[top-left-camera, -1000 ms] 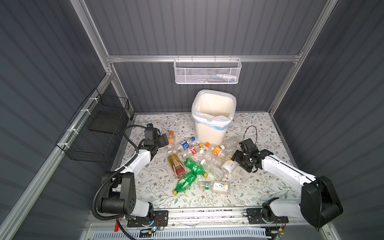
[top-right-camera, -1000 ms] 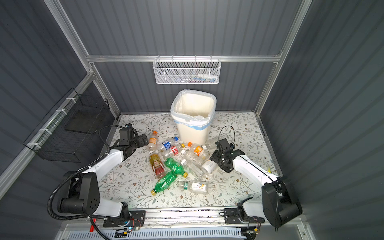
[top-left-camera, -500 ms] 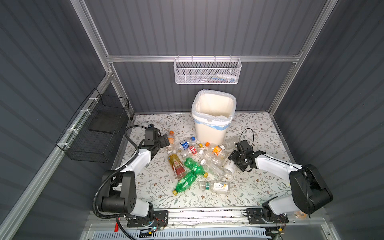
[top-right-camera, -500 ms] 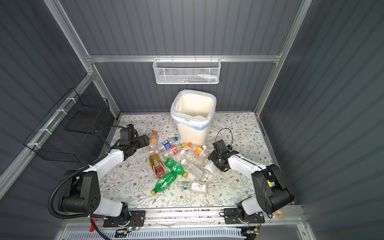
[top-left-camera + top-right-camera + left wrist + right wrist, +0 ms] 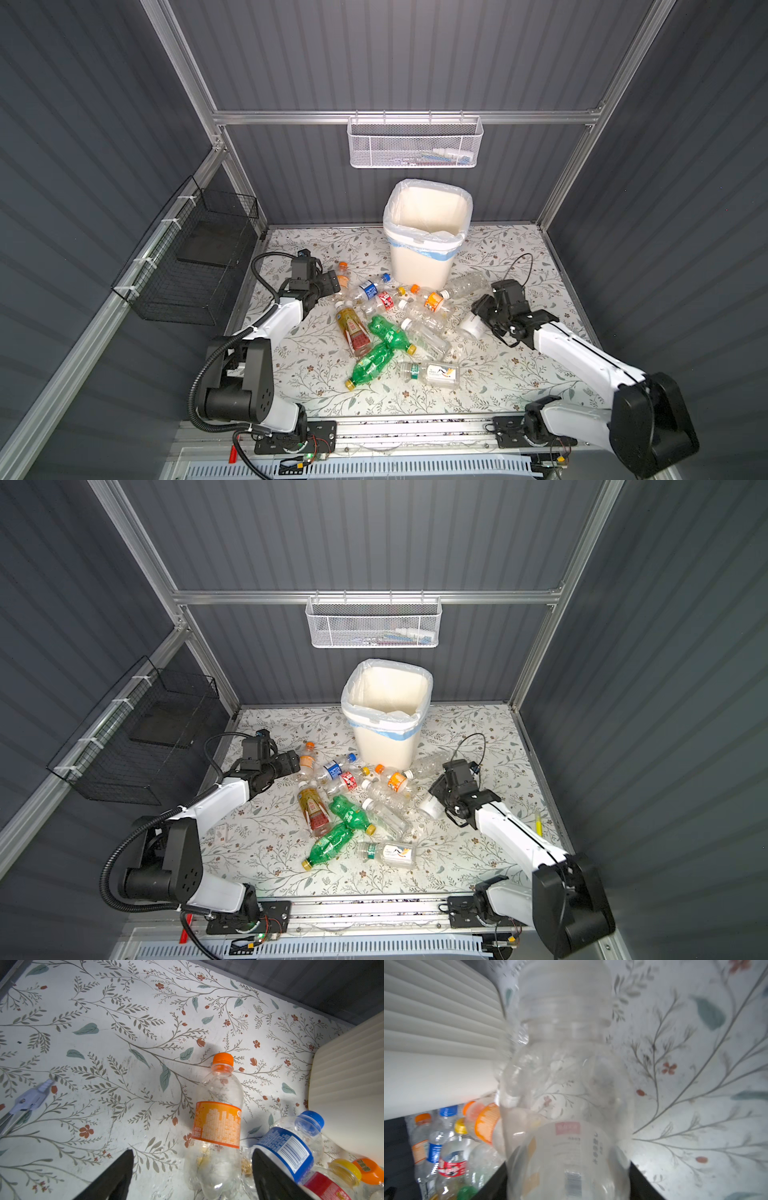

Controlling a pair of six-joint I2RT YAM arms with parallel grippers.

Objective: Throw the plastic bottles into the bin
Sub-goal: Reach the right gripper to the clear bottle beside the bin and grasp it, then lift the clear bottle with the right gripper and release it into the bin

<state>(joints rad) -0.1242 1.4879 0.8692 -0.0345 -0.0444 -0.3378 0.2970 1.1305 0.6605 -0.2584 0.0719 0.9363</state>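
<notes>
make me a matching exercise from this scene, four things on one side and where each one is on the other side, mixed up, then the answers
Things
1. bin
2. bottle with orange cap and orange label
3. bottle with a red-marked white label
4. white mesh basket

Places
A. hangs from the rail on the back wall
B. between the fingers of the right gripper
C. stands upright at the back of the table
D. lies between the open fingers of the left gripper

Pairs: 1-C, 2-D, 3-B, 4-A
</notes>
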